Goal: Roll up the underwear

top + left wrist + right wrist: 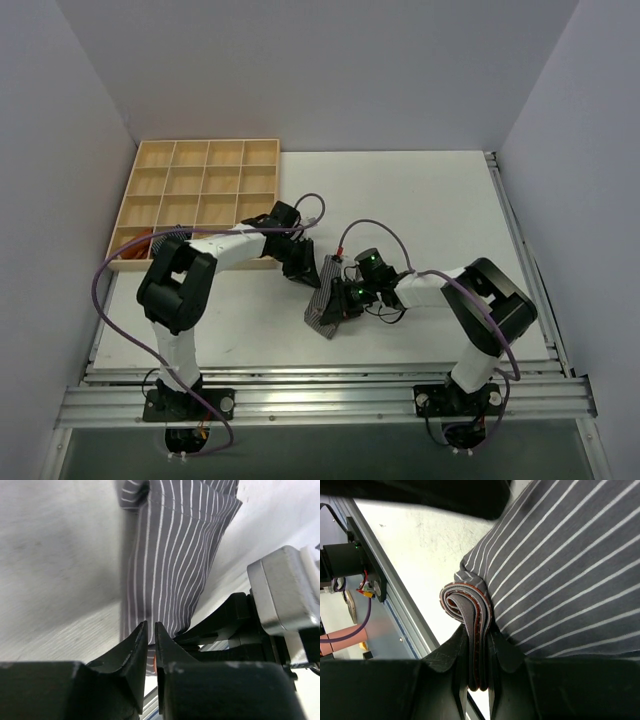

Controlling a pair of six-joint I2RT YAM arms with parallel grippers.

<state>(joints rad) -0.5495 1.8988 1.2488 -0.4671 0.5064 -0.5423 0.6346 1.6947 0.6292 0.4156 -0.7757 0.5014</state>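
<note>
The underwear (325, 298) is a small grey cloth with thin white stripes, lying as a narrow folded strip between the two arms. My right gripper (347, 298) is at its near right side. In the right wrist view it (479, 630) is shut on the folded dark waistband (470, 607), with the striped cloth (570, 565) spread beyond. My left gripper (300, 268) is at the strip's far left end. In the left wrist view its jaws (150, 625) stand almost together with nothing between them, just above the cloth (172, 555).
A wooden compartment tray (205, 143) stands at the back left, with an orange cloth (140, 243) in its near-left cell. The metal rail (320, 385) runs along the table's near edge. The right arm's body (240, 625) sits close to the left fingers.
</note>
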